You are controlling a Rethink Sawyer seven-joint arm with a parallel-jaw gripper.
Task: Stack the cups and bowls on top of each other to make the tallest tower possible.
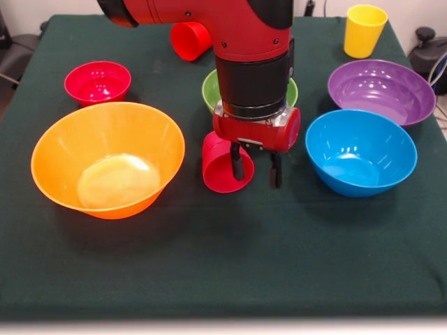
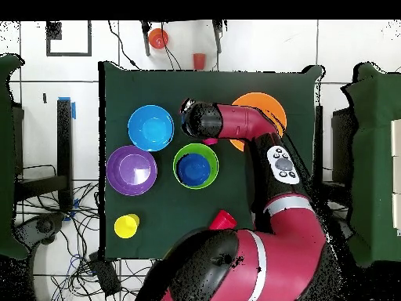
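Item for your log: claw [image 1: 256, 171] spread, one finger in front of the mouth of the tipped red cup [image 1: 225, 166] lying mid-counter [image 1: 223, 258] between orange bowl [image 1: 108, 159] and blue bowl [image 1: 360, 151]; risk, in my judgement: closing on that thin rim rolls the cup away.

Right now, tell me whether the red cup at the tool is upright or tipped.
Tipped. The red cup lies on its side, its open mouth facing the front camera, with one finger of the tool in front of the mouth and the other off to one side.

Orange bowl [image 1: 108, 159], blue bowl [image 1: 360, 151], purple bowl [image 1: 381, 91], yellow cup [image 1: 364, 30].
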